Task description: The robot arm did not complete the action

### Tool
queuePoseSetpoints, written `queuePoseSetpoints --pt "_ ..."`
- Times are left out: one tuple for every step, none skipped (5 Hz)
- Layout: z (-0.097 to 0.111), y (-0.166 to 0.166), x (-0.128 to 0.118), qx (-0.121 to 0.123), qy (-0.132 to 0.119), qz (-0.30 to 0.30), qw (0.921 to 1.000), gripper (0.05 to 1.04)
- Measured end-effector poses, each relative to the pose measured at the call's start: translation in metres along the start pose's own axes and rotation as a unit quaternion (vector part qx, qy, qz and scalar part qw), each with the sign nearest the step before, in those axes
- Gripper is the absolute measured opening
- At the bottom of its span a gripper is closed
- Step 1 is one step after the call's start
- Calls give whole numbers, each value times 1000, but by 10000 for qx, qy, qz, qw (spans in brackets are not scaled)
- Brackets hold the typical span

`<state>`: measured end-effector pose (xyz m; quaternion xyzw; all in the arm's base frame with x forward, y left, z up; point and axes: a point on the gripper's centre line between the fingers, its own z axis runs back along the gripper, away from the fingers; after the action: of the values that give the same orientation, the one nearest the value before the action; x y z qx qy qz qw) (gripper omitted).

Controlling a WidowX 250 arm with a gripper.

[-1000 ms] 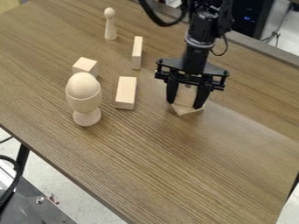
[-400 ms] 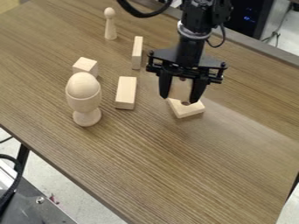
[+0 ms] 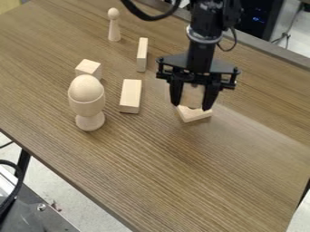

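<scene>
Pincer (image 3: 191,106) gripping wooden piece (image 3: 192,95) over flat block (image 3: 196,116), contact unclear. Egg cup (image 3: 88,107) well apart from flat block, long block (image 3: 130,95) between.

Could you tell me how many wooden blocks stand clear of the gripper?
3: a cube behind the egg cup, an oblong block between egg cup and gripper, and a thin block farther back. Others may be hidden.

The tool (image 3: 192,105) holds a wooden block (image 3: 192,96) over a flat wooden piece (image 3: 195,116) on the brown table (image 3: 181,172)
</scene>
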<state>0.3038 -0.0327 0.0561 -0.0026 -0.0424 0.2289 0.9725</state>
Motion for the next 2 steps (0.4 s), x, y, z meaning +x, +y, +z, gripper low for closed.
queuePoseSetpoints --pt "-10 -4 6 -99 138 -57 9998 611" --pt "-19 -8 8 -103 256 -104 9996 611"
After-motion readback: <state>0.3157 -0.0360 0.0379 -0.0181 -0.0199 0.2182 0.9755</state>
